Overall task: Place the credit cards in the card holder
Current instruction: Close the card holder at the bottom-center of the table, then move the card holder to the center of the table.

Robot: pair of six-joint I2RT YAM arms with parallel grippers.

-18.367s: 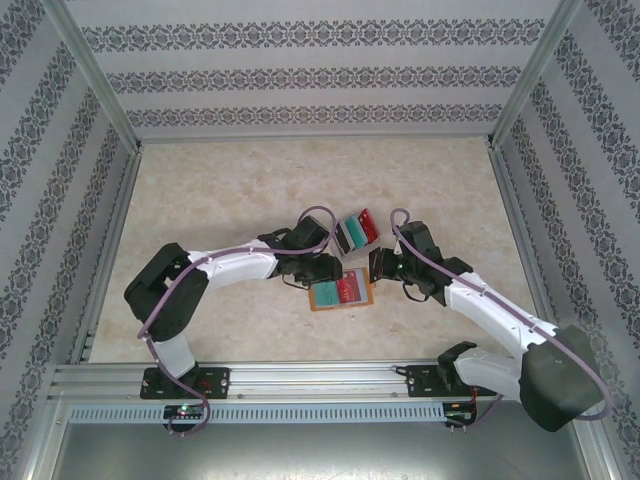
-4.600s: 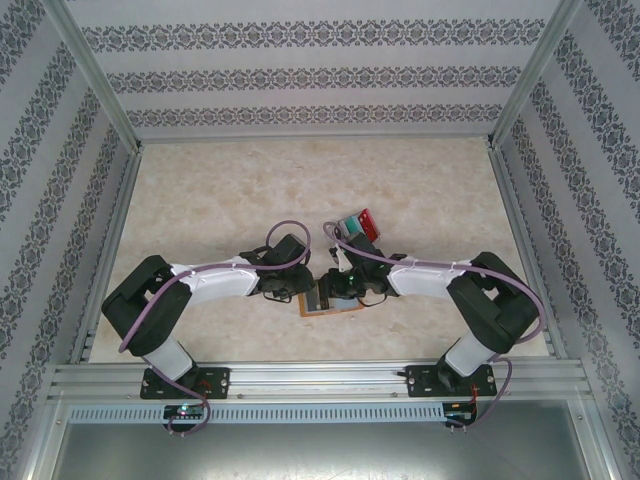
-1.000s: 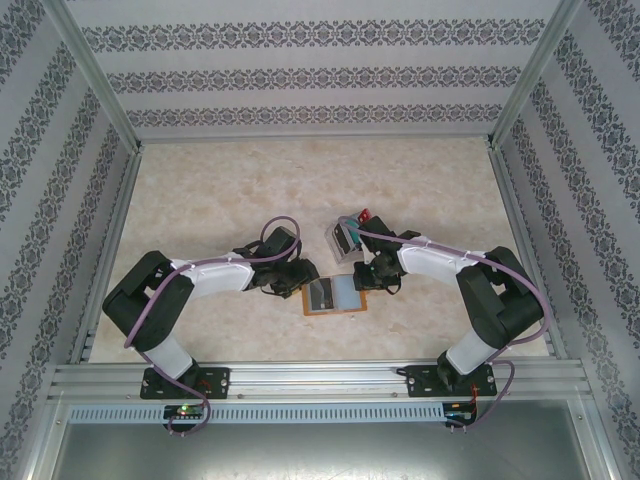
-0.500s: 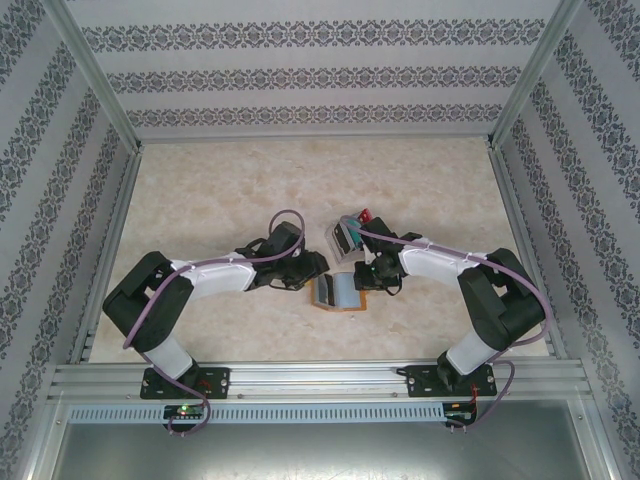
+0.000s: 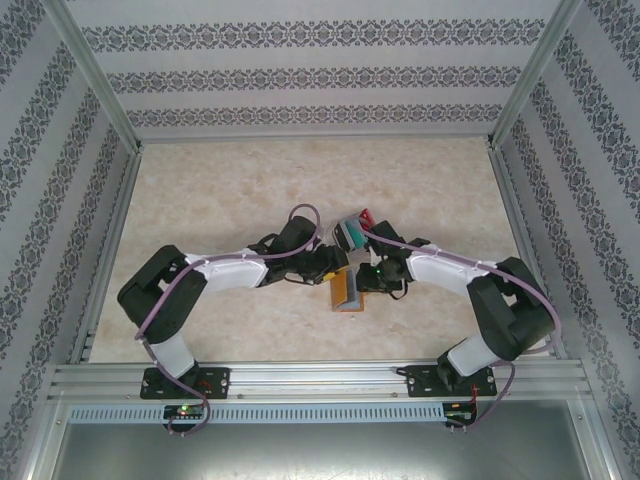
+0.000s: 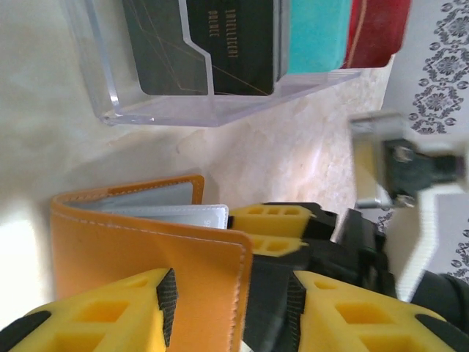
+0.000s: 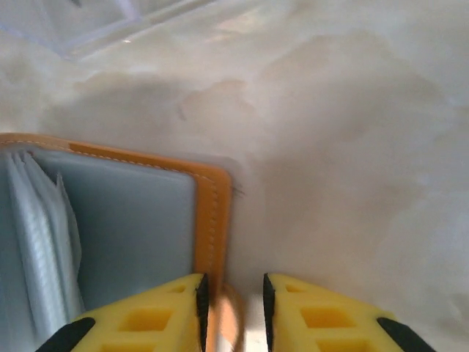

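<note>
Card holder (image 5: 347, 290) lies on the counter (image 5: 220, 190) near mid-field, between the two arm tips; it is half folded, one orange flap raised and grey lining showing; left pincer (image 5: 336, 270) is at its far-left side, right pincer (image 5: 366, 286) at its right edge; cannot tell either one's jaw state from up here; credit cards (image 5: 351, 231) stand just beyond the card holder, apart from it, with the red one at the right end.

Left wrist: the raised orange flap stands between the left pincer's yellow fingers (image 6: 95, 319), up against one pad; the other finger stands clear of it with a visible gap, so the pincer is spread, not clamped; grey-white inner pockets (image 6: 176, 213) show behind the flap; the right pincer's yellow fingers sit just past the flap's stitched edge, a little apart; beyond, a clear plastic stand (image 6: 183, 110) sits on the counter, apart from the card holder, with black, teal and red cards upright side by side in it.

Right wrist: the right pincer's fingers (image 7: 146, 319) are a little apart with the card holder's orange stitched edge between them, so it is not pinching that edge; grey lining and pale pocket leaves lie beside the edge; marbled counter beyond; a corner of the clear plastic stand shows at the top.
</note>
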